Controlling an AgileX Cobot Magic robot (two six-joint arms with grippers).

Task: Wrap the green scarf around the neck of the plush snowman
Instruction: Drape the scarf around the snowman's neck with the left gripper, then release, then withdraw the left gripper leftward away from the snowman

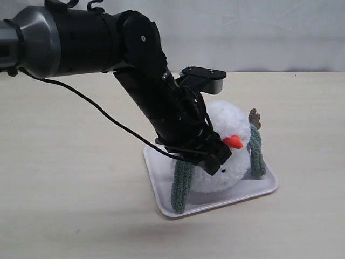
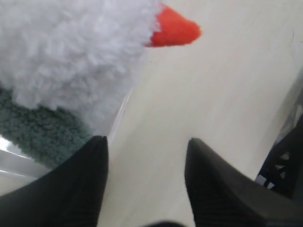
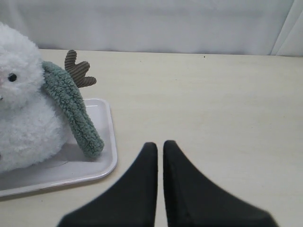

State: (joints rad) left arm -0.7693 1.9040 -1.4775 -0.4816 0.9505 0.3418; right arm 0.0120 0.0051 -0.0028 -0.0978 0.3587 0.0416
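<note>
The plush snowman [image 1: 229, 151] sits on a white tray [image 1: 264, 190], its orange nose [image 1: 233, 142] pointing forward. The green scarf [image 1: 183, 186] lies around its neck, one end hanging at the front left and the other [image 1: 257, 154] down its right side. My left gripper [image 1: 216, 160] is open right in front of the snowman, below the nose, with nothing between its fingers. Its wrist view shows white pile [image 2: 71, 52], the nose [image 2: 174, 31] and scarf [image 2: 33, 135] close by. My right gripper [image 3: 157, 144] is shut and empty, away from the snowman [image 3: 23, 109] and the scarf end [image 3: 75, 111].
The tray's rim [image 3: 102, 172] lies well away from my right gripper. A brown twig arm [image 3: 78, 70] sticks out behind the scarf. The left arm [image 1: 151, 91] stretches across the scene from the upper left. Pale tabletop [image 1: 64, 178] surrounds the tray, with a light wall behind.
</note>
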